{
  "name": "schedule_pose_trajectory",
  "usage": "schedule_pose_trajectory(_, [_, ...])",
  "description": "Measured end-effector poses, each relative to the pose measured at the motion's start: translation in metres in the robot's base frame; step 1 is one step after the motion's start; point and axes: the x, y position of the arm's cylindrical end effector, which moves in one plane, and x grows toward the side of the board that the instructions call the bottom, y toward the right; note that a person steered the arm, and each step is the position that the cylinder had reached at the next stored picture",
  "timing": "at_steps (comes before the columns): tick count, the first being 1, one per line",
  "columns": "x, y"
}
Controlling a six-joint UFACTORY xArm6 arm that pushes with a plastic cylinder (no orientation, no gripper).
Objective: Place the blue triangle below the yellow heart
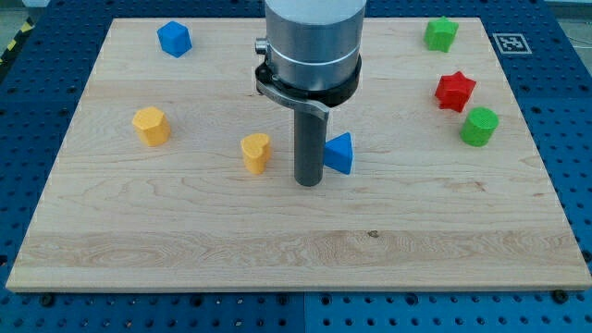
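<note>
The blue triangle lies near the middle of the wooden board. The yellow heart stands to its left at about the same height in the view. My tip rests on the board between them, close against the blue triangle's left side and about a block's width to the right of the yellow heart. The rod and the arm's grey body hide the board above it.
A yellow hexagon-like block sits at the left. A blue block is at the top left. A green star, a red star and a green cylinder stand at the right.
</note>
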Motion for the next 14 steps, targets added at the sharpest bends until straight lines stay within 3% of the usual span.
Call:
schedule_pose_trajectory(3, [-0.088, -0.014])
schedule_pose_trajectory(4, [-0.079, 0.026])
schedule_pose_trajectory(5, [-0.029, 0.036])
schedule_pose_trajectory(6, [-0.005, 0.012])
schedule_pose_trajectory(8, [-0.048, 0.02])
schedule_pose_trajectory(9, [-0.05, 0.055])
schedule_pose_trajectory(10, [-0.031, 0.071])
schedule_pose_trajectory(12, [0.01, 0.021])
schedule_pose_trajectory(13, [0.001, 0.011])
schedule_pose_trajectory(14, [-0.003, 0.048])
